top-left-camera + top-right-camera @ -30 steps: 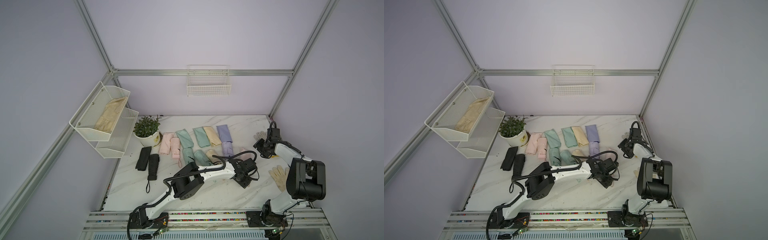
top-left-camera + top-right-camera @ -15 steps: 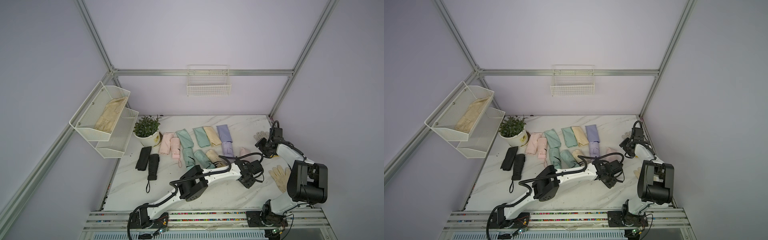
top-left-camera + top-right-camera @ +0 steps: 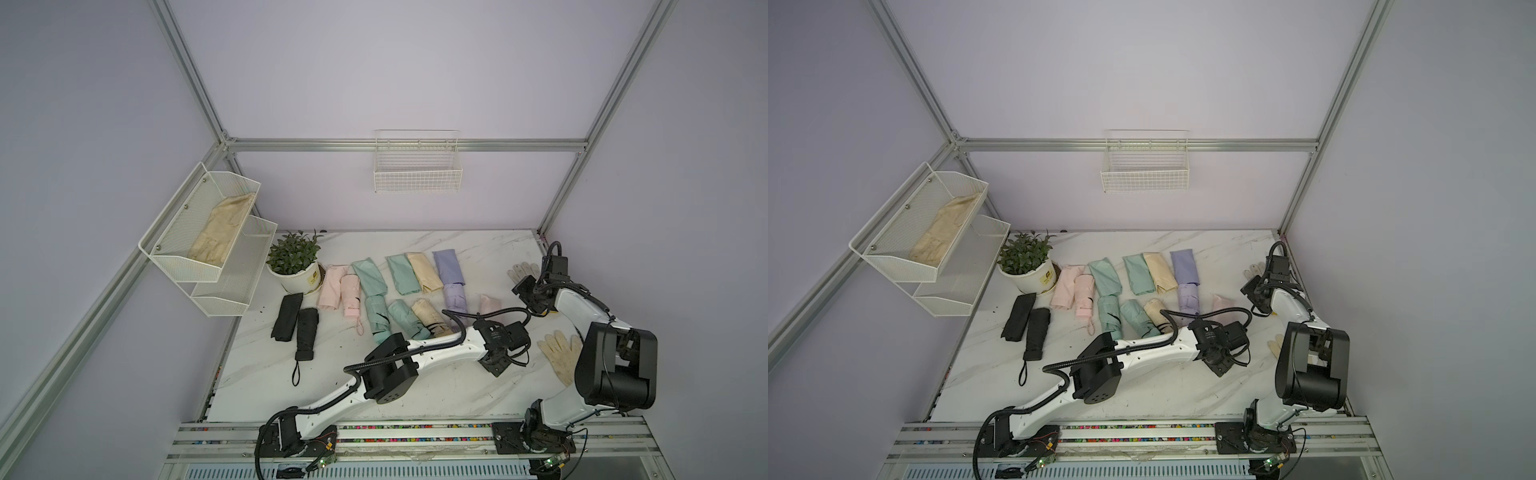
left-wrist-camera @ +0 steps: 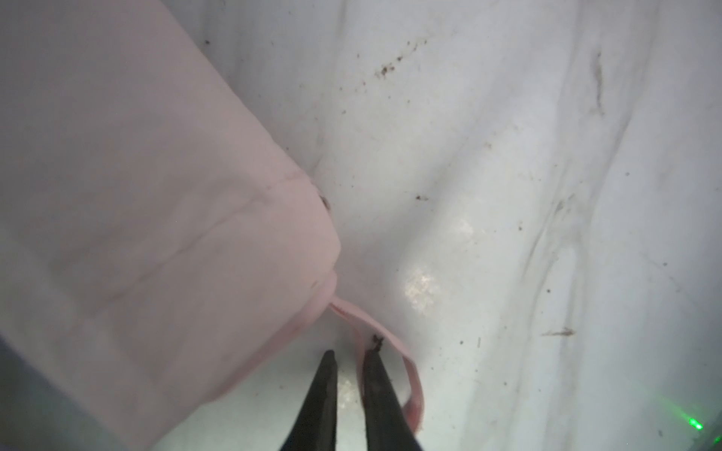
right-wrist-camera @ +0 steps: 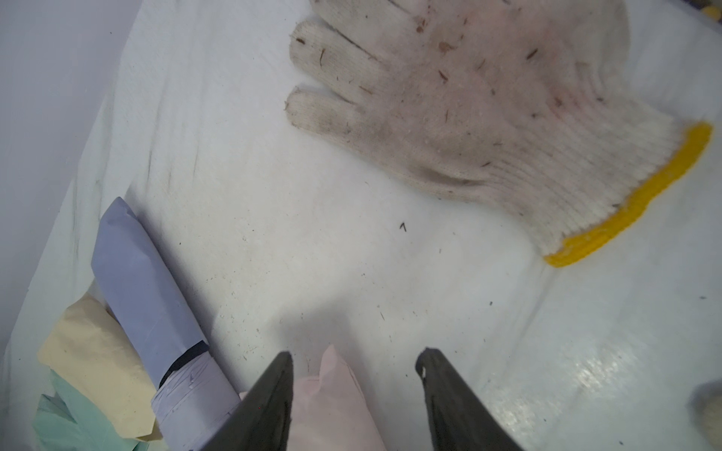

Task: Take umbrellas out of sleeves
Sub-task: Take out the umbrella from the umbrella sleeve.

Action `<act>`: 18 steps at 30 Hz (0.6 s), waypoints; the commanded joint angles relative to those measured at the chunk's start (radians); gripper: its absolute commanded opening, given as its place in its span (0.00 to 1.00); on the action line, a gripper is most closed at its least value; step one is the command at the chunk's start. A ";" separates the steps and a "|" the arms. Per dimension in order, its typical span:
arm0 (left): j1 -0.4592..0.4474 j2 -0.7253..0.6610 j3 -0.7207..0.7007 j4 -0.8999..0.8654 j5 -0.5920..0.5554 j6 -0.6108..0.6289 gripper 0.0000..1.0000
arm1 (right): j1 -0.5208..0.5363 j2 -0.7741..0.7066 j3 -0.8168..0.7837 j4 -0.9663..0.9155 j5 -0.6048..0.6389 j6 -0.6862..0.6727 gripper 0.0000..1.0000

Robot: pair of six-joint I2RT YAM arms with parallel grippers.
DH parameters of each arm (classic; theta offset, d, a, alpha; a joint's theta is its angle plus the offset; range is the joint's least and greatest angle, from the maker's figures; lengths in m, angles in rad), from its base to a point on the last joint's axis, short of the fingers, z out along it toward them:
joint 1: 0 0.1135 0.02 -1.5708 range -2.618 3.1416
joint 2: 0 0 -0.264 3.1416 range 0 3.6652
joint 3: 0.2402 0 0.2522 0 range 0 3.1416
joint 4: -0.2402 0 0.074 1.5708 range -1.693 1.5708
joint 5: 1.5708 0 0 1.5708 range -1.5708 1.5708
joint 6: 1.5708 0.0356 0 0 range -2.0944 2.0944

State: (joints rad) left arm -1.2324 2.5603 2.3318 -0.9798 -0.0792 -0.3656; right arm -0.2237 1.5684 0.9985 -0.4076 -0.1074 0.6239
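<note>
Pink, smooth cloth: a filled sleeve (image 4: pixel 156 234) lies flat on the desk (image 3: pixel 457 390) toward its right edge, just beside the lavender umbrella (image 3: pixel 455 297). The umbrella inside it is hidden; only its wrist loop (image 4: pixel 375 326) trails out of the sleeve's mouth onto the marble.

The left pincer (image 4: pixel 349 353) is closing down at the desk surface, with one strand of that loop by the inner side of its right-hand tip, not yet pinched. The right pincer (image 5: pixel 355 353) stands spread over the sleeve's closed end. One finger is against the cloth and the other is apart from it, so nothing is clamped there. A white knit glove (image 5: pixel 488 117) lies beyond, well apart.

The umbrella should be light and stiff along its shaft. The sleeve is soft and slippery and would likely slide along with the umbrella unless it is pinned. The loop is a narrow, limp strap: it will probably take up slack before it pulls, and it could slip out of a grip this fine.

The better holds seem to be the loop, or the handle cap once it shows, for the left pincer. For the right, the empty cloth at the closed end would do, pinched clear of the umbrella's tip, with the pull running straight along the sleeve.
</note>
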 commanded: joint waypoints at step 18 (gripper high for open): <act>0.115 -0.220 -0.368 0.184 0.297 -0.063 0.00 | -0.004 0.068 -0.043 0.072 -0.144 -0.062 0.63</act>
State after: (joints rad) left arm -1.1343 2.3859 2.0010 -0.8108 0.1703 -0.4061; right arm -0.2245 1.6157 0.9642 -0.3771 -0.2047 0.5831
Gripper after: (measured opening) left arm 0.047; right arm 0.629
